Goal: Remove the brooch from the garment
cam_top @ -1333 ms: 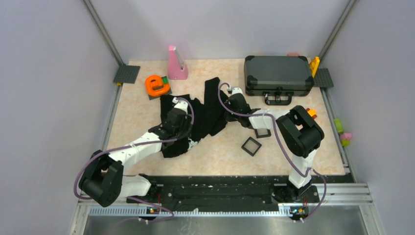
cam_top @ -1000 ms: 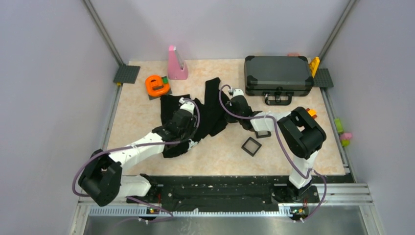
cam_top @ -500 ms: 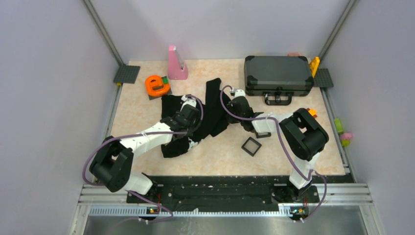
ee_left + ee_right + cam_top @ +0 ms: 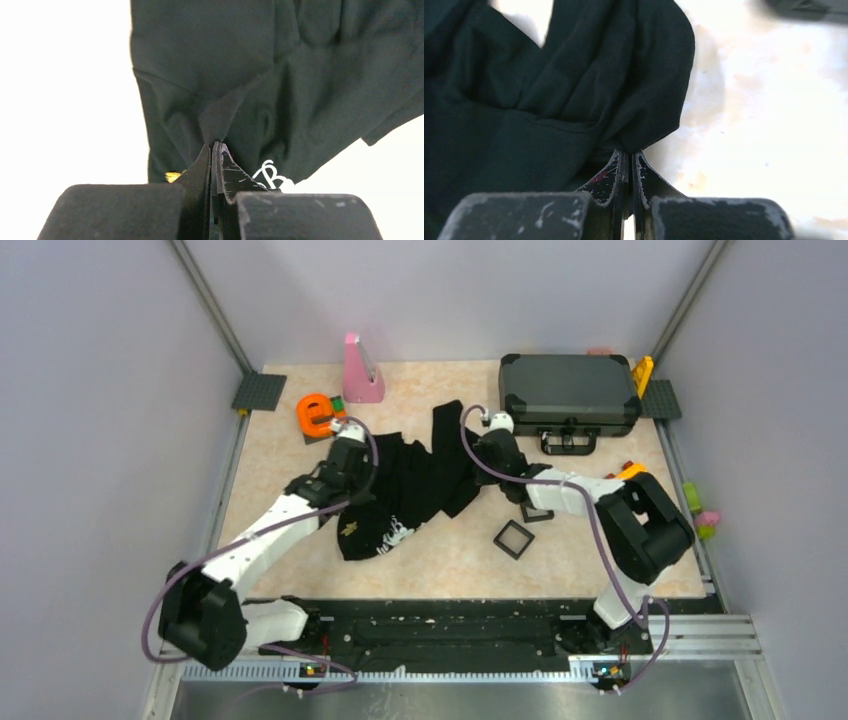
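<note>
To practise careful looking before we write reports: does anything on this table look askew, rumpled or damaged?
The garment lies rumpled, not flat: the left fingers and the right fingers each pinch a fold, drawing creases across the cloth. The brooch sits on it. Nothing looks spilled or broken.

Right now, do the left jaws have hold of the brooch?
No, the left jaws are shut on a fold of the garment, while the brooch shows off to one side, outside their grip.
</note>
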{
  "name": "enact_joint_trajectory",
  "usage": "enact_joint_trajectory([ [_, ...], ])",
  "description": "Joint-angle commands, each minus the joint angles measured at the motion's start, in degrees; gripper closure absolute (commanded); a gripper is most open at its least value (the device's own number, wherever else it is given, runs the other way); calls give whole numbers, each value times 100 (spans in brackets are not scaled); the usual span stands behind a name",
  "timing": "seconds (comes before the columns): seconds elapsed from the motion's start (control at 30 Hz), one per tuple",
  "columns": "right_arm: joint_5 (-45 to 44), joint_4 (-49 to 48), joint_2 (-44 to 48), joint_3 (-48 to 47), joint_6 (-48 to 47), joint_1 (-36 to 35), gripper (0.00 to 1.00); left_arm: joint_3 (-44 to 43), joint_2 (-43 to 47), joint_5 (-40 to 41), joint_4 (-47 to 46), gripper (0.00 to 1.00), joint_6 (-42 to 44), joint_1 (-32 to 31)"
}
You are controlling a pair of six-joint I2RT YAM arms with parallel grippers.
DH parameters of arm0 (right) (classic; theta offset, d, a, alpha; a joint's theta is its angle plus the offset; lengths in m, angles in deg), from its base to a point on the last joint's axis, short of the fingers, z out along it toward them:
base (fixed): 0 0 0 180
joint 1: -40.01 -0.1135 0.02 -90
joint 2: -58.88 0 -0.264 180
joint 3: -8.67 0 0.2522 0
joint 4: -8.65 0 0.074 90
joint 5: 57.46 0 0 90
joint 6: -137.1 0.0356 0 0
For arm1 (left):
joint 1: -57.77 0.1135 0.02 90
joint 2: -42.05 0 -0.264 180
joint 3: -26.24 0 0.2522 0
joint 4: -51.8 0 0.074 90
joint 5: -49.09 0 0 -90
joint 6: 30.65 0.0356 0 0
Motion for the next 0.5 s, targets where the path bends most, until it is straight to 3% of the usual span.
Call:
enact_joint_trajectory([
  [0.0,32,724,832,-536,19,470,100,-271,912,-1186,-73,100,-175,829],
  [0.27,261,1829,1661,-1346,-58,1030,100,-330,2004,-1409,5,100,-443,1592],
  [0.47,346,2562,2179,-2043,-190,1115,100,-767,2627,-838,669,100,-447,1736],
])
